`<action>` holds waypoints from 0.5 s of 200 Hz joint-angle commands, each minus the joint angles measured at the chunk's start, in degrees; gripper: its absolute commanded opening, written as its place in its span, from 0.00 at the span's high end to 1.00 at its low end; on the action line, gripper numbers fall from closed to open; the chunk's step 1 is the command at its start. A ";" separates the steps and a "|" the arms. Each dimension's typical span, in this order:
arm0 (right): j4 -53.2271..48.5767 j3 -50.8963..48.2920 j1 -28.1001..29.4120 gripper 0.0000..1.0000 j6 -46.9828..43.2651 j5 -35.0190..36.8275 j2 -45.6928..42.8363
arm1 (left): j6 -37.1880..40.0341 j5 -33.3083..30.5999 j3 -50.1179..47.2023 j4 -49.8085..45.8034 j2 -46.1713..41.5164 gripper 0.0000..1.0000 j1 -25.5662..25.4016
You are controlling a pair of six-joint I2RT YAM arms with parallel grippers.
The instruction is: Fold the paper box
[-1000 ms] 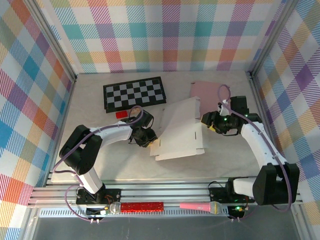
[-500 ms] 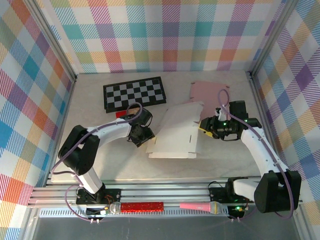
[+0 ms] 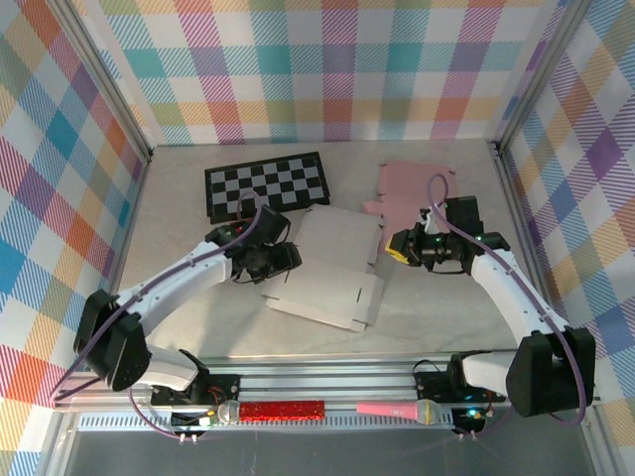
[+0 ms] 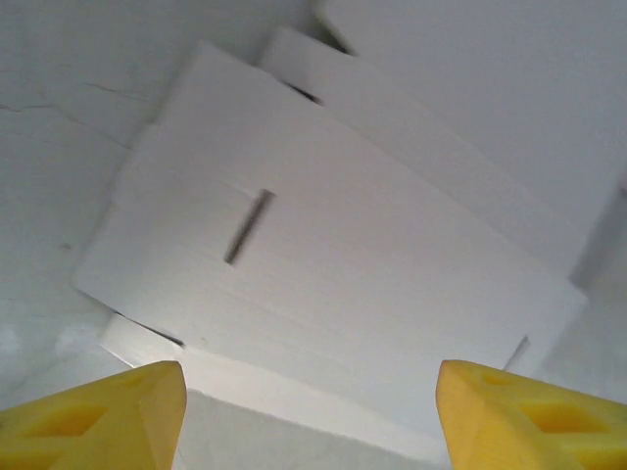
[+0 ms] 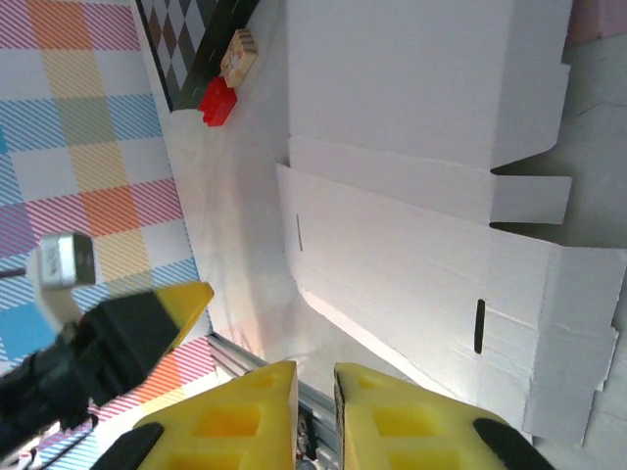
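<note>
Jaws of the left gripper stand spread wide, with nothing between them, at the left side of the flat white paper box. It lies about the middle of the table, between the two arms. Jaws of the right gripper are almost pressed together on nothing, just beside the box's right edge.

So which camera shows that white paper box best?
The top external view: the paper box lies spread out with nearly its whole outline in frame. The left wrist view crops it to a close-up patch; the right wrist view shows most of it, with the edges cut off.
</note>
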 commanded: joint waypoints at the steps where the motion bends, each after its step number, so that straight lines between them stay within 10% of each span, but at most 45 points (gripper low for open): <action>1: 1.91 2.29 1.27 0.82 2.38 0.08 0.62 | 7.79 -2.41 1.53 -1.37 -5.14 0.33 -8.53; 49: -3.57 2.56 1.21 0.61 -6.35 9.25 6.27 | 3.07 -12.30 -0.55 -11.48 -2.41 0.36 -8.92; 100: 10.44 2.80 0.68 0.41 -8.22 7.83 20.84 | -9.17 -2.33 -10.59 3.81 -5.43 0.39 1.25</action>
